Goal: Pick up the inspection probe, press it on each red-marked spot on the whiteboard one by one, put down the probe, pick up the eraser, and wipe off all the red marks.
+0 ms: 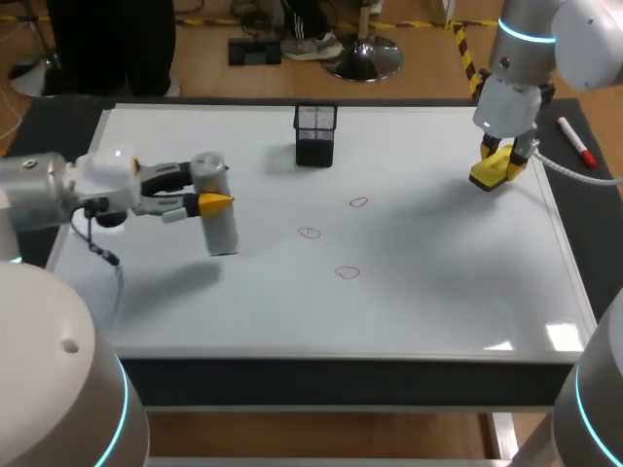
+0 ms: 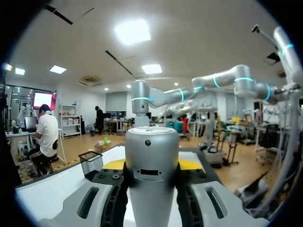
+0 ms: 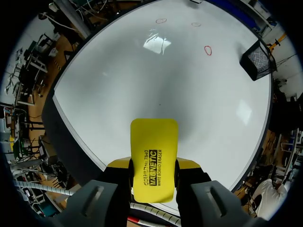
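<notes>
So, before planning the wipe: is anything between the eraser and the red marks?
Nothing visible. Only bare whiteboard lies between the eraser and the three red marks; the black mesh basket stands off that line, toward the far edge.

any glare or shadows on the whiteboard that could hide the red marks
Head view: glare patches sit at the near right corner of the whiteboard, and soft shadows lie by the probe and the eraser, all clear of the red marks. Right wrist view: a ceiling-light reflection lies close to the marks but not on them, and the fisheye bends the board's edge.
</notes>
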Robot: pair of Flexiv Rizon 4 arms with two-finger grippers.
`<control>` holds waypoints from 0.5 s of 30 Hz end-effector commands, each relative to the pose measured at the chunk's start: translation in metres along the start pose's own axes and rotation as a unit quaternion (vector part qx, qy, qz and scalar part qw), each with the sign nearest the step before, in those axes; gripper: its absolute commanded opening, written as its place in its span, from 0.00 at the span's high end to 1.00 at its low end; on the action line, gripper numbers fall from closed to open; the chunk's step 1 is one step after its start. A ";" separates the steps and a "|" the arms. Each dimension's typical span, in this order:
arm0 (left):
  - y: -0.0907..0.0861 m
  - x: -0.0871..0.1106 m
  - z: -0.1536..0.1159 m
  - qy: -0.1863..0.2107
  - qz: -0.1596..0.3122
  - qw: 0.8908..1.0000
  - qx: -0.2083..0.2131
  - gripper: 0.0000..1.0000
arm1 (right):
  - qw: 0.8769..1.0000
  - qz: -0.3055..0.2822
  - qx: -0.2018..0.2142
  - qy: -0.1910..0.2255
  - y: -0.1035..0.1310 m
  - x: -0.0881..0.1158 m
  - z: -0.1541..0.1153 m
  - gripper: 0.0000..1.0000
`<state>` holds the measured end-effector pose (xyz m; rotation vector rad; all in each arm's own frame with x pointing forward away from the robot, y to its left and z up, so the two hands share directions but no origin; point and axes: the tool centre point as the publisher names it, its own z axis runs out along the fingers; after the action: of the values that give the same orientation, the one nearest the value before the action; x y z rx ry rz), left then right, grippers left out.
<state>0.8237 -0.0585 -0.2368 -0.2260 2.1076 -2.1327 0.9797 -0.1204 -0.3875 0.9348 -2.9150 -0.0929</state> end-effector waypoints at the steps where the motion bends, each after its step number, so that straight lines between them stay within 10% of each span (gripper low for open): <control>1: -0.009 0.015 -0.030 -0.091 0.000 0.996 0.000 1.00 | 1.000 -0.001 0.002 0.001 0.000 0.000 -0.001 1.00; 15: -0.007 0.024 -0.078 -0.148 -0.001 0.989 -0.001 1.00 | 1.000 -0.001 0.002 0.001 0.000 0.000 -0.001 1.00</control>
<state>0.7940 0.0066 -0.2373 -0.4055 2.0008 -2.0332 0.9797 -0.1204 -0.3874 0.9348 -2.9151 -0.0928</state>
